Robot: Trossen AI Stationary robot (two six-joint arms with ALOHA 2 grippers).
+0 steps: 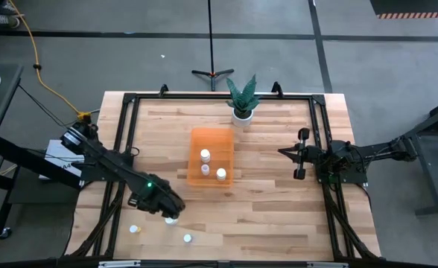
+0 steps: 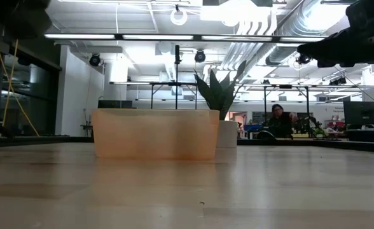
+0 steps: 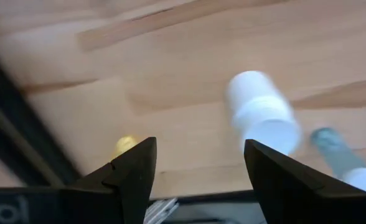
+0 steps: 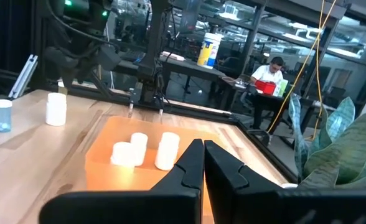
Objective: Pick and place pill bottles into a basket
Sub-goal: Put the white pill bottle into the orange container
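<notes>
The orange basket (image 1: pixel 211 145) stands mid-table with three white pill bottles (image 1: pixel 205 155) upright on its floor; they also show in the right wrist view (image 4: pixel 138 144). My left gripper (image 1: pixel 171 210) hovers open near the front left, just above and beside a white bottle (image 3: pixel 261 115) that stands upright on the table (image 4: pixel 56 109). A yellowish bottle (image 1: pixel 135 229) and a bluish-tinted one (image 1: pixel 188 238) stand nearer the front edge. My right gripper (image 4: pixel 203 158) waits shut at the right, pointing toward the basket.
A white pot with a green plant (image 1: pixel 242 104) stands just behind the basket. A dark metal frame (image 1: pixel 129 119) borders the table's left, far and right sides. Bare wood lies between the basket and my right arm. A person (image 4: pixel 271 70) sits in the room beyond.
</notes>
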